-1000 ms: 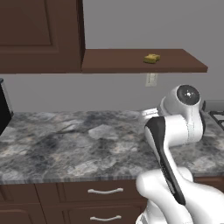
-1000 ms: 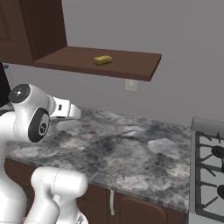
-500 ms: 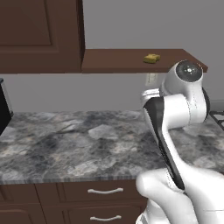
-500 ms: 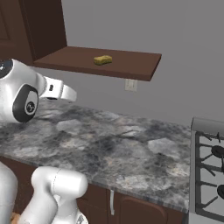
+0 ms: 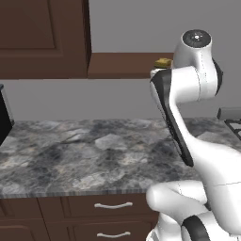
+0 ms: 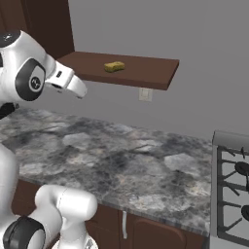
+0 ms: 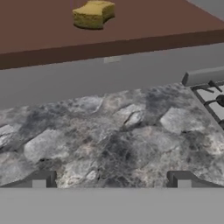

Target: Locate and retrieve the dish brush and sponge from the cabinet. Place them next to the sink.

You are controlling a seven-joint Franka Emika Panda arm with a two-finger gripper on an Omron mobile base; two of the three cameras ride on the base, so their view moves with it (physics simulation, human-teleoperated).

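While the tool (image 7: 111,178) is standing fully open with nothing between its tips, the sponge (image 6: 114,66) is lying alone on the shelf board (image 6: 146,73) jutting from the cabinet (image 5: 42,37), well above the marbled surface (image 6: 121,165) and well apart from the tips. Risk as I am judging it: the tool is looking down at the board's front edge, so a straight reach may be striking that edge, or nudging the sponge back toward the wall. No dish brush is showing near the sponge.
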